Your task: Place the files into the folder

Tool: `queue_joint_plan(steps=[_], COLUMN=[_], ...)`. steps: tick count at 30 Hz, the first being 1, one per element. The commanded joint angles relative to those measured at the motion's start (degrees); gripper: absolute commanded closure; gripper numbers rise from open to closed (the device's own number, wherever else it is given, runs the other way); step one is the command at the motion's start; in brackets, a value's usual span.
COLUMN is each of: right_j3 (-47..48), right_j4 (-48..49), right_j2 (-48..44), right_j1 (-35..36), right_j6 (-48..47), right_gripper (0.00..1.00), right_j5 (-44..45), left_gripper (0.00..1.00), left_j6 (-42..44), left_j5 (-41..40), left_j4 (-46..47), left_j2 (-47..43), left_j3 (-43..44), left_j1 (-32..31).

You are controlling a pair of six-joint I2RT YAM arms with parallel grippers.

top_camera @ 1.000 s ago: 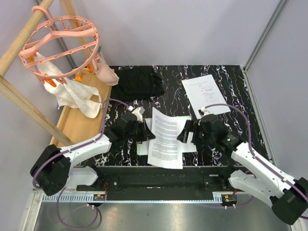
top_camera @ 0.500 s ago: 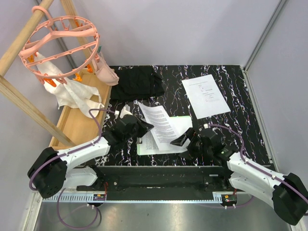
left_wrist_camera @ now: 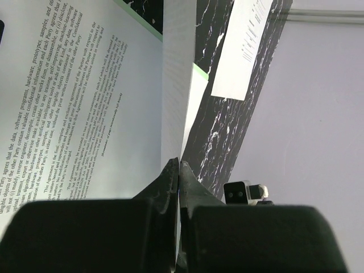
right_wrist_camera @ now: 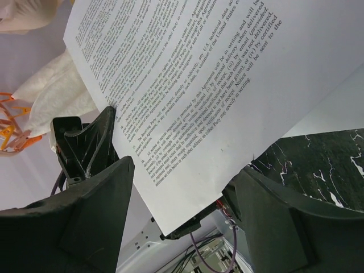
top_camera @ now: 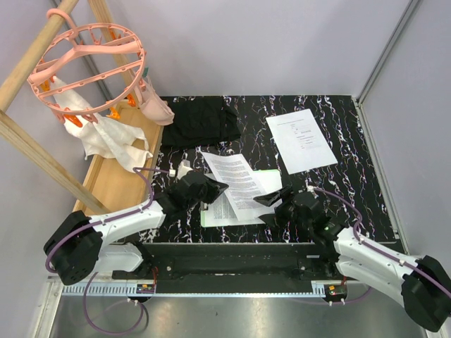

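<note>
My left gripper (top_camera: 211,189) is shut on the left edge of a printed sheet (top_camera: 236,179) and holds it tilted just above the light-green folder (top_camera: 205,220). Another printed sheet (top_camera: 227,208) lies on the folder. In the left wrist view the jaws (left_wrist_camera: 178,168) pinch the sheet (left_wrist_camera: 85,96) edge-on, with a sliver of folder (left_wrist_camera: 198,73) behind. My right gripper (top_camera: 271,201) is open at the sheet's right side. In the right wrist view its fingers (right_wrist_camera: 96,187) stand wide apart with the sheet (right_wrist_camera: 187,74) above them. A third sheet (top_camera: 301,139) lies at the back right.
A black fabric piece (top_camera: 201,121) lies at the back of the marbled table. A white cloth (top_camera: 113,141) hangs on a wooden rack at the left, under a pink round hanger (top_camera: 88,63). A wooden board (top_camera: 116,179) borders the table's left.
The printed sheet, still held up by the left gripper, has turned above the folder. The right gripper has begun to close and dropped lower and nearer.
</note>
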Motion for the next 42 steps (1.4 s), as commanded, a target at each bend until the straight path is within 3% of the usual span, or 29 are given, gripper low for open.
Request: queue_joint_plan(steps=[1, 6, 7, 11, 12, 13, 15, 16, 18, 19, 21, 23, 24, 25, 28, 31, 33, 36, 40, 42], right_j3=[0.3, -2.4, -2.8, -2.8, -2.8, -2.8, -1.5, -0.1, 1.3, 2.5, 4.2, 7.8, 9.2, 12.3, 20.8, 28.4, 31.4, 32.1, 34.4, 37.3], right_j4=[-1.6, -0.5, 1.6, 2.9, 3.9, 4.5, 4.7, 4.7, 4.6, 4.5, 4.5, 4.4, 4.0, 4.0, -1.1, -10.8, -15.5, -14.6, -6.9, -3.8], right_j2=[-2.6, -2.8, -2.1, -0.8, 0.1, 0.6, 1.5, 1.8, 2.2, 2.1, 0.5, -0.8, -1.9, -2.2, -1.4, 1.3, 3.8, 6.7, 11.0, 12.4], right_j1=[1.4, 1.7, 1.8, 1.8, 1.8, 1.8, 1.8, 1.8, 1.8, 1.7, 1.2, 0.5, 0.4, 0.1, -1.7, -4.1, -9.6, -17.5, -17.8, -17.7], right_j6=[3.1, 5.5, 5.9, 5.8, 5.6, 5.1, 1.8, -1.7, -6.3, -10.4, -17.0, -31.6, -37.0, -47.1, -62.4, -69.9, -70.7, -64.7, -56.7, -54.6], right_gripper=[0.21, 0.29, 0.36, 0.46, 0.51, 0.63, 0.72, 0.81, 0.94, 1.0, 1.0, 1.0, 1.0, 1.0, 1.0, 1.0, 1.0, 1.0, 1.0, 1.0], right_j5=[5.2, 7.6, 8.0, 10.4, 11.7, 12.5, 15.5, 16.8, 19.7, 20.5, 21.9, 21.0, 19.9, 18.4, 6.9, -4.0, -14.3, -32.0, -50.3, -51.5], left_gripper=[1.0, 1.0, 1.0, 1.0, 1.0, 1.0, 1.0, 0.81, 0.63, 0.46, 0.31, 0.15, 0.11, 0.1, 0.05, 0.04, 0.04, 0.04, 0.04, 0.04], left_j6=[-1.7, -3.4, -3.2, -2.7, -2.5, -2.1, 0.5, 4.2, 7.7, 10.6, 13.7, 18.5, 20.5, 23.9, 30.5, 34.4, 36.7, 40.4, 44.4, 45.1], left_j5=[-3.1, -2.6, -2.1, -2.0, -1.9, -1.2, -0.2, 0.8, 2.3, 3.0, 4.5, 3.8, 2.6, 1.6, -2.9, -7.9, -7.9, -4.4, -0.6, 1.2], left_j4=[2.9, 4.5, 5.0, 4.7, 4.7, 4.9, 5.2, 5.8, 5.0, 4.2, 3.6, -1.8, -4.0, -10.1, -22.1, -32.0, -34.3, -35.5, -36.1, -34.8], left_j2=[-1.3, -0.9, -0.7, -0.2, -0.3, -0.4, -1.3, -1.9, -4.4, -5.4, -10.4, -17.8, -20.9, -23.9, -38.4, -44.0, -44.0, -39.0, -28.2, -25.8], left_j3=[2.4, 2.0, 2.2, 2.7, 2.4, 2.3, 1.9, 1.6, 0.6, -0.4, -4.1, -6.2, -7.5, -7.8, -6.5, -2.2, 0.7, 4.7, 9.3, 10.5], left_j1=[-0.3, -0.6, -0.8, -1.6, -1.7, -1.7, -1.7, -1.6, -1.7, -1.7, -1.6, -1.7, -1.6, -1.5, -1.0, 0.3, 1.8, 4.9, 8.2, 10.0])
